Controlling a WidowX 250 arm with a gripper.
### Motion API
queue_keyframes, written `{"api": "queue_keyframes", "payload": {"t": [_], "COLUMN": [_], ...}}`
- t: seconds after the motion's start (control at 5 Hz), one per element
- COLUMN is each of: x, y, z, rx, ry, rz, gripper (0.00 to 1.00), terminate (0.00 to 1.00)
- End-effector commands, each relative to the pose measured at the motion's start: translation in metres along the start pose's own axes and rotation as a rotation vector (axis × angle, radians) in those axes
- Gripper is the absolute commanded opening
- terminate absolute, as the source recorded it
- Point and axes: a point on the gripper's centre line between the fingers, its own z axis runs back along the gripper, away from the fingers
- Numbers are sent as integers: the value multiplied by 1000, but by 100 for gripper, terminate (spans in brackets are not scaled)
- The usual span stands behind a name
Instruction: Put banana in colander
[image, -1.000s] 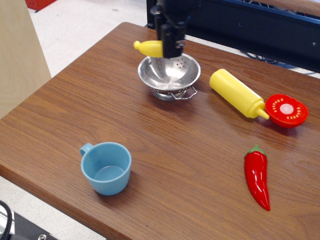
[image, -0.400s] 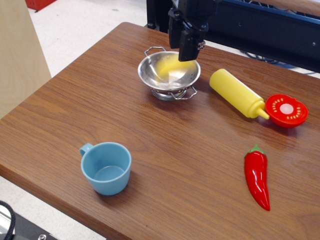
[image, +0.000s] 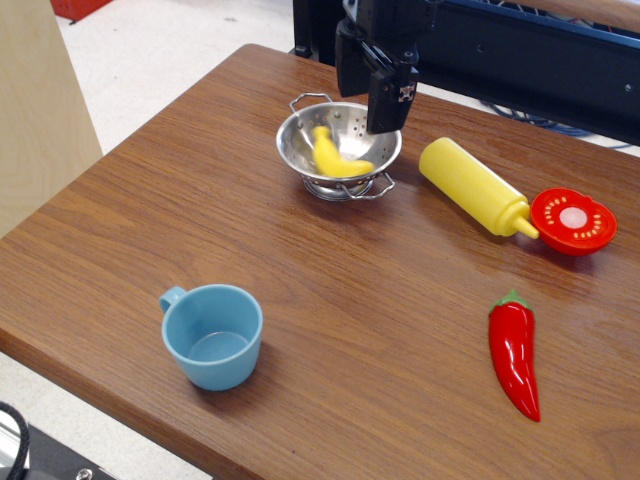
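The small yellow banana (image: 335, 157) lies inside the shiny steel colander (image: 296, 150), which stands at the back of the wooden table. My black gripper (image: 386, 112) hangs just above the colander's back right rim. It holds nothing and its jaws stand apart. It is clear of the banana. The gripper hides part of the colander's far right rim.
A yellow squeeze bottle (image: 470, 185) lies to the right of the colander, its tip against a red tomato half (image: 573, 221). A red chili pepper (image: 516, 352) lies at the front right. A light blue cup (image: 212, 336) stands at the front left. A dark rail (image: 520, 60) runs behind the table.
A second ago the gripper held the banana over the colander's back left rim. It moved right and let go, and the banana dropped into the colander.
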Motion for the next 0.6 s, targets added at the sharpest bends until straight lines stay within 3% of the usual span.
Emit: {"api": "queue_keyframes", "payload": {"t": [0.0,0.2,0.4], "x": [-8,-8,-8], "y": [-13,-13,-13], "z": [66,66,66], "rx": [-26,-26,-26], "ry": [-100,-100,-100], "rz": [-108,-108,-108], "gripper": [100,100,100], "terminate": [0,0,100]}}
